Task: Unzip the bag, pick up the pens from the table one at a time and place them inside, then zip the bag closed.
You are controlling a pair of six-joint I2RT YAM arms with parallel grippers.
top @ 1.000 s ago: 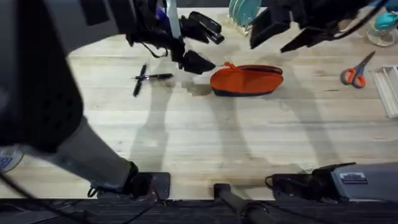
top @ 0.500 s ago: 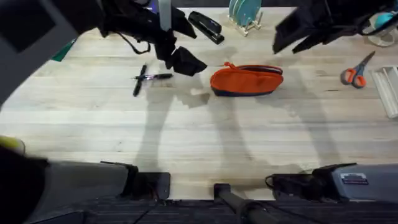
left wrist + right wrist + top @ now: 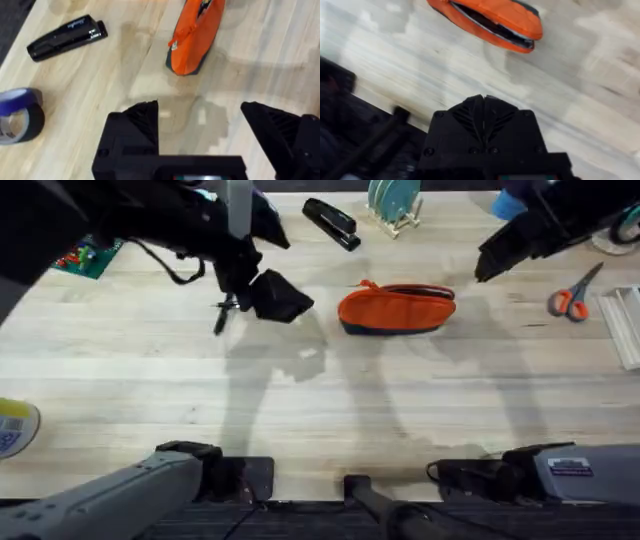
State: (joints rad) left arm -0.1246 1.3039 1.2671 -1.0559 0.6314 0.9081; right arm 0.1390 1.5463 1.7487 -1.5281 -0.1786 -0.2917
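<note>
The orange bag [image 3: 397, 308] lies flat at the middle back of the table [image 3: 330, 400]. In the right wrist view the bag [image 3: 490, 20] shows a dark open slit along its zipper. One black pen [image 3: 219, 320] peeks out to the bag's left; the rest of the pens are hidden under my left arm. My left gripper [image 3: 274, 297] hangs above the table between the pens and the bag, open and empty [image 3: 200, 117], with the bag [image 3: 195, 32] ahead of it. My right gripper [image 3: 487, 268] hovers up and to the right of the bag, shut on nothing [image 3: 484, 109].
A black stapler [image 3: 330, 223] and a rack of teal plates [image 3: 393, 200] stand at the back. Orange-handled scissors [image 3: 572, 295] lie at the far right. A yellow can sits at the left edge, a roll [image 3: 20, 112] of tape near the stapler [image 3: 67, 36].
My left arm has swung left and higher, now covering most of the pens. My right arm has drawn back to the right, away from the bag. The bag has not moved.
</note>
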